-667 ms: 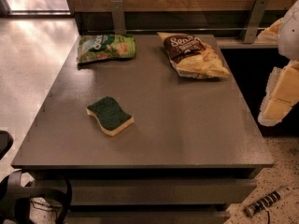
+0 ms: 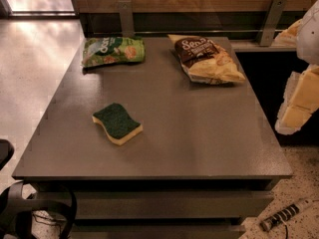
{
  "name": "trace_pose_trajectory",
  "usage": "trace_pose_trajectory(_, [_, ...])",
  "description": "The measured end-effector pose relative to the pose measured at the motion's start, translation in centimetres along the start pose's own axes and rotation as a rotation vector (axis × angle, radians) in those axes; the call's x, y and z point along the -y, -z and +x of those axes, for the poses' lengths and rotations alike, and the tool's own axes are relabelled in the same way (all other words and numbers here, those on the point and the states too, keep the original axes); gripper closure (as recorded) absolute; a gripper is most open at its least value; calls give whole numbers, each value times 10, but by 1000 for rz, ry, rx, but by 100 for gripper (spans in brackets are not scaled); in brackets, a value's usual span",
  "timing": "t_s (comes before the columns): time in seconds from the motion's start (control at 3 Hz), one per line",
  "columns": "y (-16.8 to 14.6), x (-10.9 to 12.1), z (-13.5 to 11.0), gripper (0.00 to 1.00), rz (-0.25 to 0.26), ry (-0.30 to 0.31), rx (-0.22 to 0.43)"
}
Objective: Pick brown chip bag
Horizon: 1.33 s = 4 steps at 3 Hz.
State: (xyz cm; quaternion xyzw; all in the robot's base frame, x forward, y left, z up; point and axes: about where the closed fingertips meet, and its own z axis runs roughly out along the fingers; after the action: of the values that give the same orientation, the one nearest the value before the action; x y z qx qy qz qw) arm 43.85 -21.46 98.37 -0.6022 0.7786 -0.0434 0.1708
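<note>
The brown chip bag [image 2: 208, 59] lies flat at the back right of the grey table [image 2: 199, 133]. Its upper part is dark brown with white script and its lower part is tan-yellow. My gripper [image 2: 299, 102] shows as white and cream parts at the right edge of the view. It hangs beyond the table's right side, in front of and to the right of the bag, and touches nothing.
A green snack bag [image 2: 113, 51] lies at the back left of the table. A green and yellow sponge [image 2: 117, 123] sits left of the middle. A wall with metal brackets [image 2: 125, 16] runs behind the table. A cable [image 2: 284, 217] lies on the floor at the lower right.
</note>
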Motion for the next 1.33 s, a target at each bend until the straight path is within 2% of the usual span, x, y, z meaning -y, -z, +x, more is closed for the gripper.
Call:
trace_pose_trajectory(0.33, [-3, 14, 1, 0, 20, -42, -2])
trace_pose_trajectory(0.67, [-13, 56, -2, 0, 86, -159, 27])
trace_pose_trajectory(1.0, [-29, 99, -15, 0, 150, -284, 103])
trace_pose_trajectory(1.33, [-48, 133, -31, 0, 190, -398, 200])
